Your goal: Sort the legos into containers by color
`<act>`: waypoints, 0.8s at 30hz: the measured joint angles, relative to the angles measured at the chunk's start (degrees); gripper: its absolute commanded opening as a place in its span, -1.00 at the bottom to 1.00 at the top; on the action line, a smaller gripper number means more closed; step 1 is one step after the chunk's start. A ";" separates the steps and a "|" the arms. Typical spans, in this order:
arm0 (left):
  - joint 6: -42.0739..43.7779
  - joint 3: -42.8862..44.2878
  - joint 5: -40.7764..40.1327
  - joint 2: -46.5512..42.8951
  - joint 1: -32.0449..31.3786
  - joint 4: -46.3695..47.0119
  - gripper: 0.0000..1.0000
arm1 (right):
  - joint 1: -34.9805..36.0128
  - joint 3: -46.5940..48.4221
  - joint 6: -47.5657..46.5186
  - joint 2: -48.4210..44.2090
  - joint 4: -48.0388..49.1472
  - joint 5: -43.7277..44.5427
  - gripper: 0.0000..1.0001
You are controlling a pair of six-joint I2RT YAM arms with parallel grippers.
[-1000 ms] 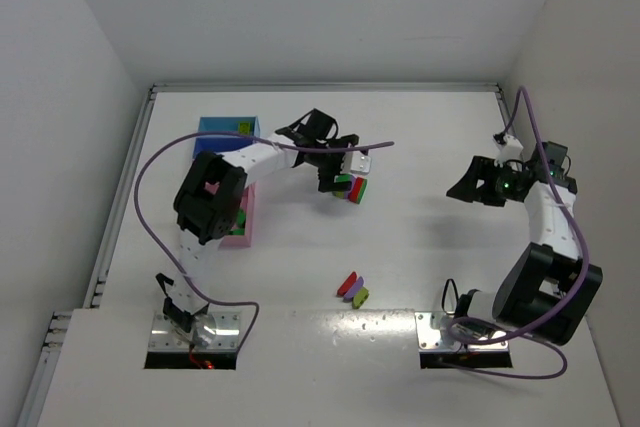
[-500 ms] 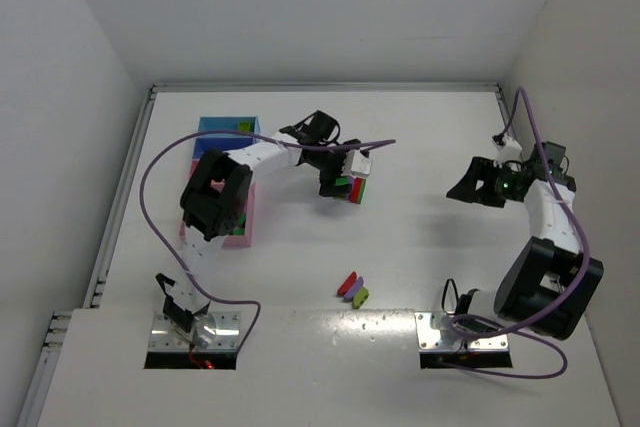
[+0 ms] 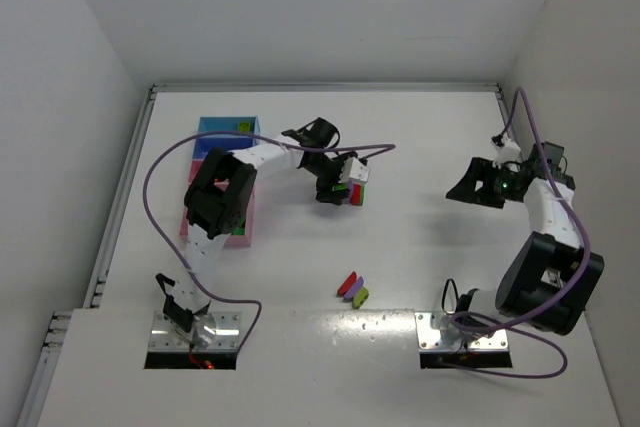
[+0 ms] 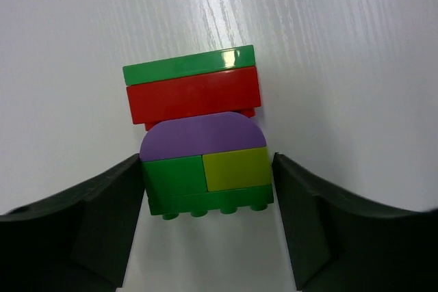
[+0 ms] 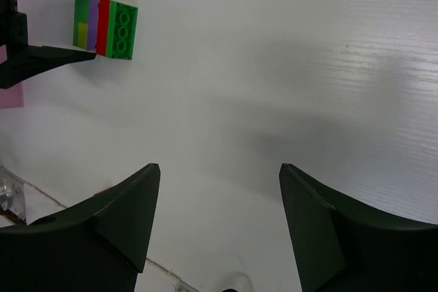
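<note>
A stacked lego block (image 3: 355, 190) of green, red, purple and yellow-green bricks lies on the white table; it also shows in the left wrist view (image 4: 198, 141) and the right wrist view (image 5: 106, 27). My left gripper (image 3: 340, 190) (image 4: 209, 169) has its jaws against both sides of the block's green bottom brick. The containers (image 3: 225, 127) stand at the left, a blue tray at the back and a pink tray (image 3: 243, 237) nearer, partly hidden by my left arm. My right gripper (image 3: 462, 187) (image 5: 219, 169) is open and empty, above bare table at the right.
Three loose legos (image 3: 352, 289), red, purple and yellow-green, lie near the front middle. A yellow-green piece (image 3: 243, 127) lies in the blue tray and a green one (image 3: 240, 217) in the pink tray. A purple cable arcs over the left side.
My left gripper has closed in round the block, and the block has shifted slightly right and turned a little. The right arm has barely moved.
</note>
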 measured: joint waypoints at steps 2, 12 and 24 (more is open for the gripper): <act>-0.66 -0.02 -0.04 0.04 0.00 -0.15 0.14 | 0.00 0.00 0.00 0.02 0.00 -0.02 0.43; -12.57 -11.28 -1.36 -6.34 -0.13 10.05 -0.30 | 5.77 0.50 0.52 3.74 -0.02 -8.37 0.43; -32.17 -25.90 -7.23 -35.12 -4.68 19.37 -0.30 | 23.98 15.39 3.93 24.00 -1.36 -25.16 0.43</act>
